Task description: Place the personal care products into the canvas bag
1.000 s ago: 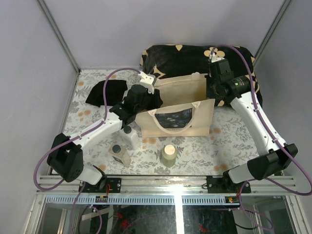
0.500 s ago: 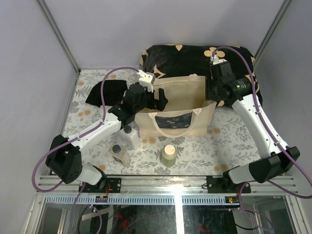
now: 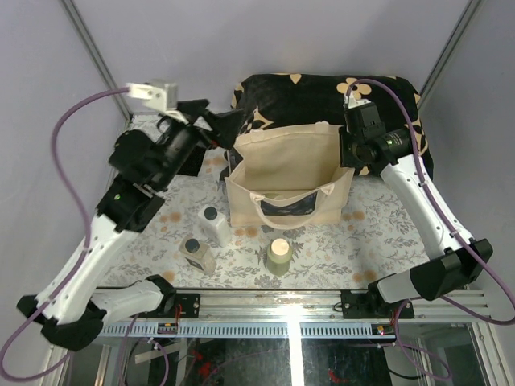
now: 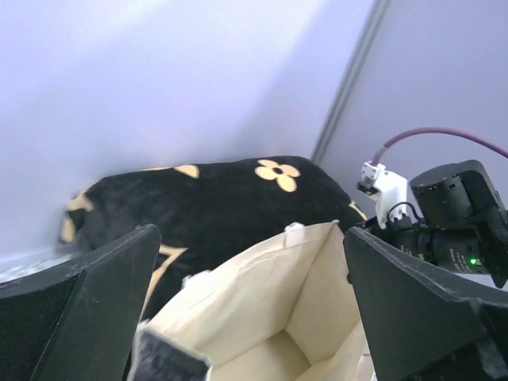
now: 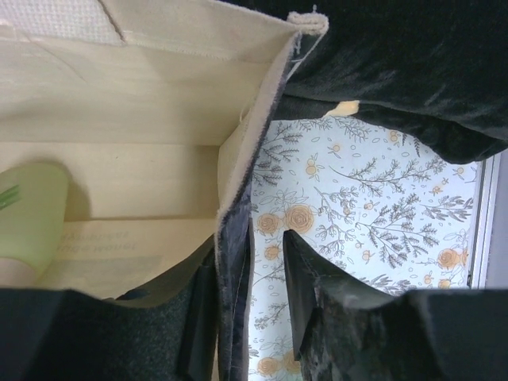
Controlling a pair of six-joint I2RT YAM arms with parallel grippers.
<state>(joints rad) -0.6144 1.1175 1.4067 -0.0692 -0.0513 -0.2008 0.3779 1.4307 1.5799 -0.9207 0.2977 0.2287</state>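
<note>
The canvas bag (image 3: pixel 290 161) stands open at mid-table, and its pale inside shows in the left wrist view (image 4: pixel 262 317). One pale green bottle (image 5: pixel 28 218) lies inside it. In front of the bag stand a white dark-capped bottle (image 3: pixel 213 225), a squat clear-tan bottle (image 3: pixel 195 253) and a pale green beige-capped bottle (image 3: pixel 279 256). My left gripper (image 3: pixel 213 117) (image 4: pixel 250 238) hangs open and empty, high over the bag's left rear corner. My right gripper (image 3: pixel 348 161) (image 5: pixel 252 254) straddles the bag's right wall (image 5: pixel 230 198). Its jaws are open, with a gap showing beside the cloth.
A black cushion with beige flowers (image 3: pixel 322 96) (image 4: pixel 214 198) lies right behind the bag. The floral tablecloth (image 3: pixel 386 233) (image 5: pixel 357 206) covers the table. Grey walls and metal posts close in the back and sides. The right arm's wrist (image 4: pixel 456 214) sits at the bag's far corner.
My left arm has lifted from the bag's left edge, up and to the left, its jaws opening wide. The right jaws have parted on the bag's wall, and the bag's mouth stands wider.
</note>
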